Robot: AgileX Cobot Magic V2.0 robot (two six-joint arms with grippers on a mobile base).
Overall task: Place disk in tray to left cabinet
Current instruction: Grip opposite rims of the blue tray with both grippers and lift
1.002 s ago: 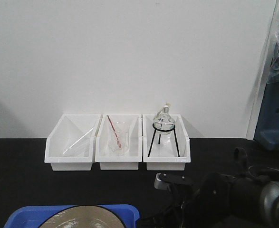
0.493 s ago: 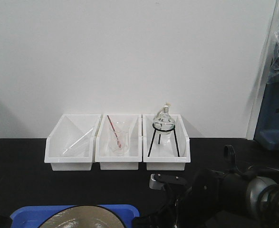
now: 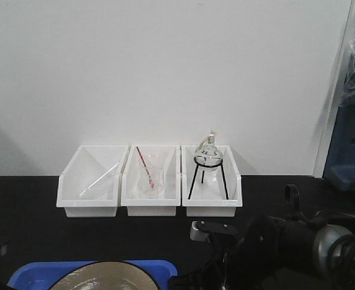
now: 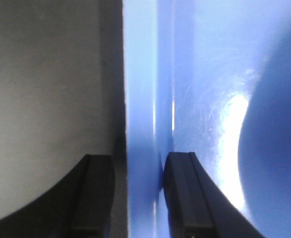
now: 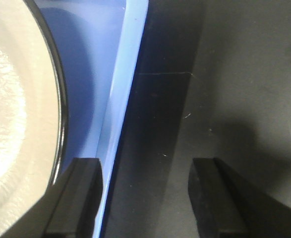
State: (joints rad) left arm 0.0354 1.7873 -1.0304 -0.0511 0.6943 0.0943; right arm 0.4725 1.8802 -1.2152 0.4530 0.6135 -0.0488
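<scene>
One tray (image 4: pixel 140 74) rim inside left gripper (image 4: pixel 138 198), other inside right gripper (image 5: pixel 147 198).

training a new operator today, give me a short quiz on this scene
1. True or false: the disk lies in the blue tray.
2. In the front view, which white bin holds the round flask on the black tripod? A) left B) middle C) right
3. In its wrist view, is the right gripper open or shut, and what lies between its fingers?

Key: 1 true. 2 C, the right bin. 3 open, with the tray's rim between its fingers, close to one of them.
</scene>
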